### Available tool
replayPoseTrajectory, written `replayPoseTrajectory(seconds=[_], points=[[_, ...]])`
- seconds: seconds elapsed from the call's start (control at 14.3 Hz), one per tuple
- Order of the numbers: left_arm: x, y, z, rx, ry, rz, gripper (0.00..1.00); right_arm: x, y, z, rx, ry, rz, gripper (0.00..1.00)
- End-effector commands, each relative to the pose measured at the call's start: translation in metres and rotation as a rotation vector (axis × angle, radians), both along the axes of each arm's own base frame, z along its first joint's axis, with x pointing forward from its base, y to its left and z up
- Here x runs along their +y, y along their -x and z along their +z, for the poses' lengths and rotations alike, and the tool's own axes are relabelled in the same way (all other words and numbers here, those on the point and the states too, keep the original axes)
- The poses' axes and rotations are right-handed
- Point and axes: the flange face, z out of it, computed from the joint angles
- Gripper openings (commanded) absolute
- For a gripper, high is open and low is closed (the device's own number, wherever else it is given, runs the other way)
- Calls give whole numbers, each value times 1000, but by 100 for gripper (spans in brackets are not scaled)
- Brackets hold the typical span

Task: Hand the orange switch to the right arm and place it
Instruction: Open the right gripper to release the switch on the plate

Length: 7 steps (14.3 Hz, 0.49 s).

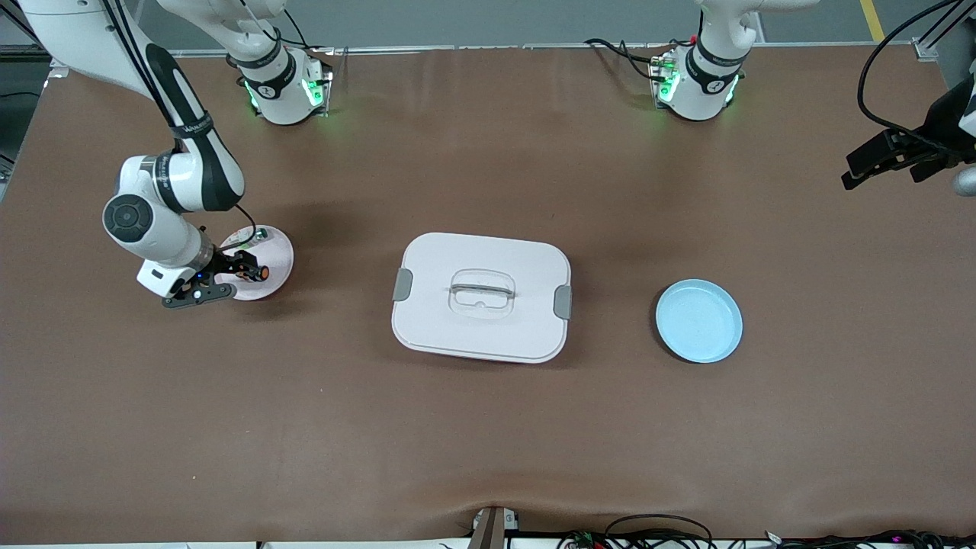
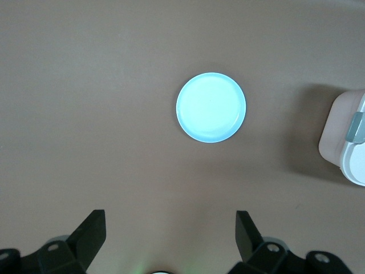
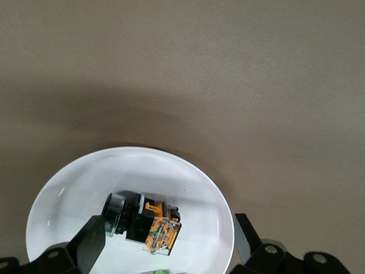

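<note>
Right gripper (image 1: 229, 284) low at white plate (image 1: 278, 255), orange switch (image 1: 255, 271) between open fingers.

white plate (image 3: 68, 188): lower part cut off by the bottom edge of the right wrist view
orange switch (image 3: 142, 221): one end hidden by a finger (image 3: 91, 242)
lidded box (image 2: 345, 137): cut off at the left wrist view's right edge
left gripper (image 1: 888, 164): partly out of the front view's right edge

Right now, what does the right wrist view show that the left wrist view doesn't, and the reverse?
Only the right wrist view shows the white plate holding the orange switch, between the right gripper's open fingers. Only the left wrist view shows the blue plate and a corner of the lidded box, with the left gripper open, holding nothing. Both show the brown table.
</note>
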Motion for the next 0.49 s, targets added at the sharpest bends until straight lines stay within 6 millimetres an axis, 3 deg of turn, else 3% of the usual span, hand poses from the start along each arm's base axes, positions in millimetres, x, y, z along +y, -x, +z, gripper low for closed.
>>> replayPoseTrajectory(seconds=[0.0, 0.42], points=[[2, 5, 2, -3, 20, -17, 100, -4, 1, 26, -41, 12, -46, 100], [-12, 7, 0, 17, 12, -50, 100, -7, -17, 78, -146, -8, -91, 100]])
